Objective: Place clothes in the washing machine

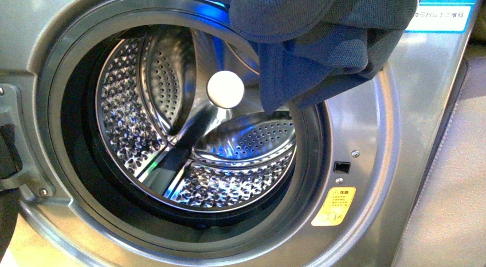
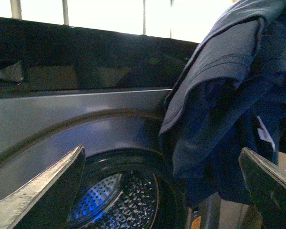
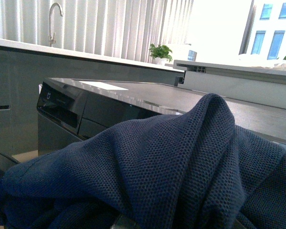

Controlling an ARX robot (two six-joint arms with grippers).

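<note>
The silver-grey washing machine [image 1: 401, 135] was seen with its porthole open and its perforated steel drum [image 1: 132, 106] bare. The navy garment [image 1: 321, 43] was hung at the upper right of the mouth, one corner dangling before it and none of it inside, so the loading step was judged to be in hand. The left gripper [image 2: 160, 150] was spread wide, its fingers [image 2: 52, 186] grasping nothing. The right gripper was buried under cloth, so its state could not be told. Next, the bundle would need to be carried past the rim and released.

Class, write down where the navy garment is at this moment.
In the front view the clothes hang at upper right, in front of the top-right porthole rim of the washing machine, not yet inside the drum.
</note>
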